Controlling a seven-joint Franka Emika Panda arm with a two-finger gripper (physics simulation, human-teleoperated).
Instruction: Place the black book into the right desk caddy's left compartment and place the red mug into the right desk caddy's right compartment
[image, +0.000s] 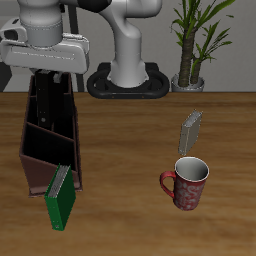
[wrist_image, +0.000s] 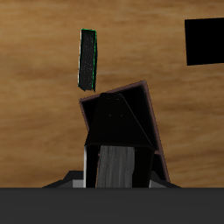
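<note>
My gripper (image: 57, 78) hangs over the back half of the right desk caddy (image: 36, 168), a long dark brown wooden box. It is shut on the black book (image: 58, 102), which hangs upright, its lower end still above the caddy's walls. In the wrist view the book's pale grey page edge (wrist_image: 114, 166) sits between my gripper's (wrist_image: 114, 175) fingers, and its black cover hides most of the caddy (wrist_image: 154, 114) below. I cannot tell which compartment it is over. The red mug (image: 187, 183) stands upright on the table, far from the caddy, handle toward it.
A green book (image: 60, 197) (wrist_image: 87, 59) stands at the caddy's front end. A light grey book (image: 190, 131) stands just behind the mug. The robot base (image: 128, 78) and a potted plant (image: 192, 45) are at the back. A black square shape (wrist_image: 206, 39) shows in the wrist view.
</note>
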